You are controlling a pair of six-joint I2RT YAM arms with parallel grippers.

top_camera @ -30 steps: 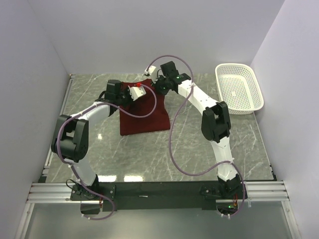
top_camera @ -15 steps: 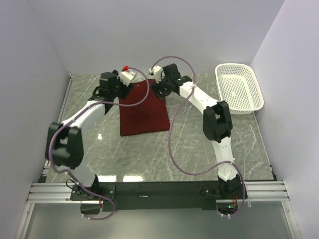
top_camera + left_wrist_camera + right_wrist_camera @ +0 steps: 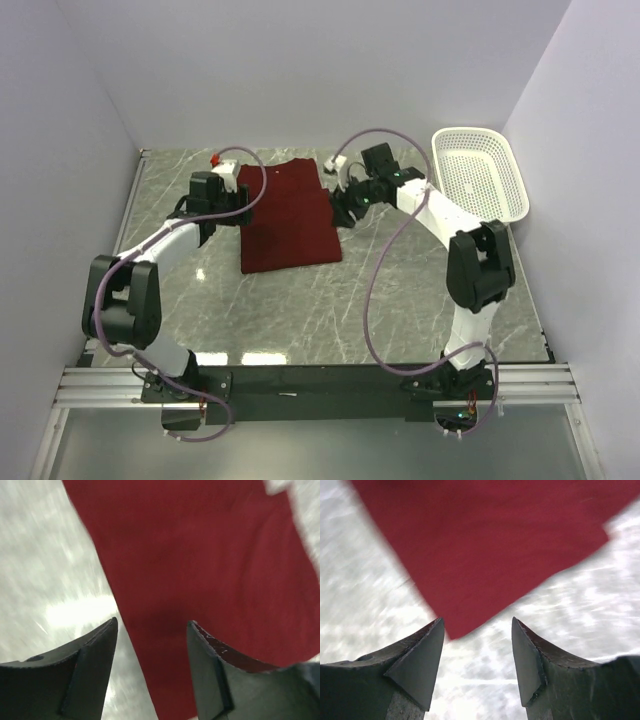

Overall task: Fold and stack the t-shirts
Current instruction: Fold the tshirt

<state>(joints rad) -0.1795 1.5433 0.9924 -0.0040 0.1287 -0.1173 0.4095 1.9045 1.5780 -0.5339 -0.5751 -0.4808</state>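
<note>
The maroon t-shirt [image 3: 290,218] lies flat on the marble table as a folded rectangle. My left gripper [image 3: 238,200] is open and empty just above the shirt's left edge. In the left wrist view the shirt [image 3: 200,555] fills the right side, and its edge runs between the open gripper [image 3: 152,627]. My right gripper [image 3: 340,212] is open and empty at the shirt's right edge. In the right wrist view a corner of the shirt [image 3: 480,540] points at the gap of the open gripper [image 3: 477,625], with bare table under the fingers.
A white mesh basket [image 3: 480,180] stands at the back right, close to the right arm's elbow. Grey walls close in the table [image 3: 420,290] on the left, back and right. Purple cables loop from both arms.
Both grippers have left the shirt's far edge. The left moved left and nearer, the right moved right and nearer. The shirt now lies flat with nothing holding it.
</note>
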